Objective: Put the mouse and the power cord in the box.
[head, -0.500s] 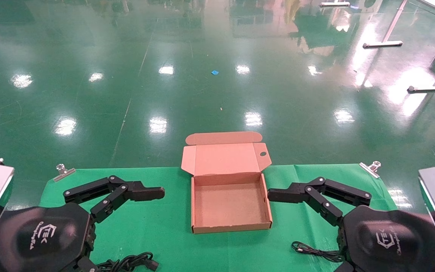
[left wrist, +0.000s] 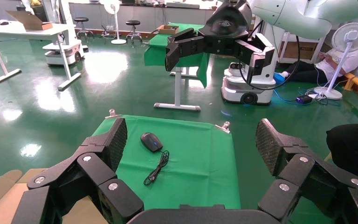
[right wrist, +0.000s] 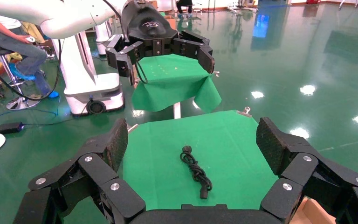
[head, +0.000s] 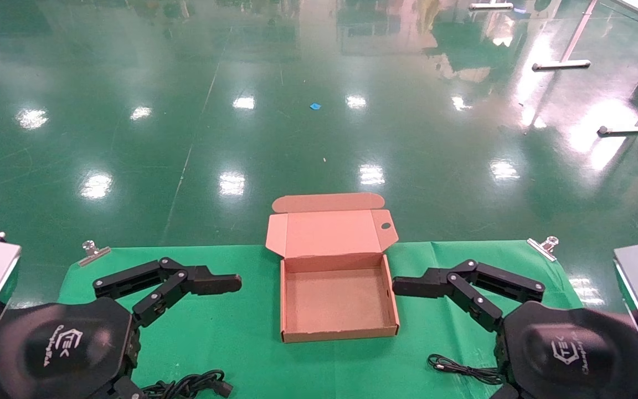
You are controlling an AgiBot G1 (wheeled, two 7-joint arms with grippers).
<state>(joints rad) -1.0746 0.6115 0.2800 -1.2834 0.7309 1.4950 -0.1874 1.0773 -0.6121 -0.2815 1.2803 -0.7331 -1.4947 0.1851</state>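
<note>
Head view: nothing is packed yet; both arms hang level over the near table.
Left gripper [head: 183, 291]: fingers spread, holding nothing, left of the box.
Cord [head: 189, 384]: bundled at the near edge, below that gripper, likely its pick.
Box [head: 339, 327]: centred, lid back, empty.
Right gripper [head: 452, 288]: spread, empty, just beside the box's right wall.
Mouse [left wrist: 151, 141]: on the right side, thin cable trailing.
Surface: green cloth [head: 230, 327], clipped at its corners.
Room: glossy green floor [head: 297, 111].

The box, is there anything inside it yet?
No. The box lies open and only its bare cardboard floor shows. The near wall hides a thin strip of floor behind it. The mouse and the power cord lie on the green cloth.
</note>
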